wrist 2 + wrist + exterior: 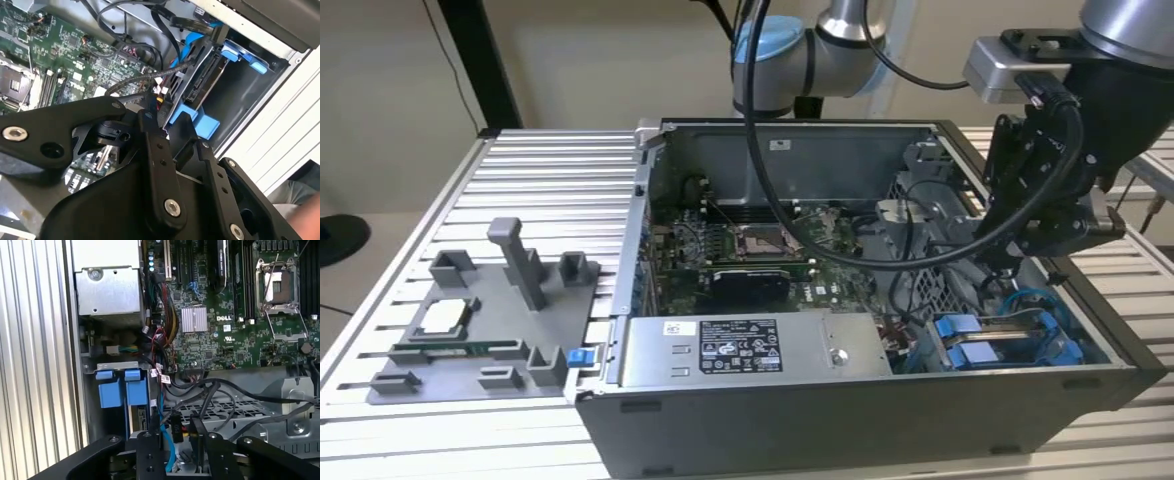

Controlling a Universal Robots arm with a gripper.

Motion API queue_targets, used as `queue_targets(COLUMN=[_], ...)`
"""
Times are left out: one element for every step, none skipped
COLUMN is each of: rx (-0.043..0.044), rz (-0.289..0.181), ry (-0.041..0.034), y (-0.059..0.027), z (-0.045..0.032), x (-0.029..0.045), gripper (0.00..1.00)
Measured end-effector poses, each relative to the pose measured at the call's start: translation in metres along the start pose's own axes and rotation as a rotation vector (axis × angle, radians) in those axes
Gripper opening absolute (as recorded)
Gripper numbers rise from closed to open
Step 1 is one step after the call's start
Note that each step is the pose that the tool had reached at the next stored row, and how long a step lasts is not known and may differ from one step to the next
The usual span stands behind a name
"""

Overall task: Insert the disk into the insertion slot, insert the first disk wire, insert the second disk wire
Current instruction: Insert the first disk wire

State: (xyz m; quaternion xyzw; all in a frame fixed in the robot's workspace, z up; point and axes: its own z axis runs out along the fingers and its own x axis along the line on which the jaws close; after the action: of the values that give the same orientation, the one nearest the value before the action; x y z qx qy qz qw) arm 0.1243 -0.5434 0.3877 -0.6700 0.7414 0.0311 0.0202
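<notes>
The disk [987, 345] sits down in the insertion slot [1070, 352] at the case's front corner, on the exterior view's right. Its blue frame tabs [122, 390] stand side by side in the first wrist view, and the blue frame [200, 122] lies just past my fingers in the second wrist view. My gripper [1041, 255] hangs a little above the bay. Between its black fingers [150, 452] sits a black disk wire connector [176, 430] with red and yellow leads, and the gripper [175, 434] looks shut on it. A blue cable [167, 450] runs along one finger.
The grey labelled power-supply box [734, 350] lies along the case front beside the bay. The motherboard [747, 250] with its open CPU socket [280, 290] fills the case floor. Loose black cables [225, 390] cross the perforated bay wall [220, 410]. A grey fixture [480, 320] stands on the slatted table.
</notes>
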Motion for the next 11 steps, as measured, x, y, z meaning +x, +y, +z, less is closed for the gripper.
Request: queue_targets(rx=[0.0015,0.0026,0.0033,0.0034,0.0035,0.0035,0.0036,0.0036,0.0037,0.0036,0.0036], rz=[0.004,0.006,0.007,0.007,0.008,0.008,0.008,0.008,0.008,0.008,0.008], ry=[-0.0078,-0.0139,-0.0166,-0.0169,-0.0169,-0.017,-0.017,-0.0171,-0.017,-0.0171,-0.0169], y=[0.0,0.0,0.0,0.0,0.0,0.0,0.0,0.0,0.0,0.0,0.0], z=[0.0001,0.0003,0.0003,0.0003,0.0003,0.0003,0.0004,0.0004,0.0004,0.0004,0.0004], x=[0.0,0.0,0.0,0.0,0.0,0.0,0.0,0.0,0.0,0.0,0.0001], gripper=[1.0,1.0,1.0,1.0,1.0,1.0,1.0,1.0,1.0,1.0,1.0])
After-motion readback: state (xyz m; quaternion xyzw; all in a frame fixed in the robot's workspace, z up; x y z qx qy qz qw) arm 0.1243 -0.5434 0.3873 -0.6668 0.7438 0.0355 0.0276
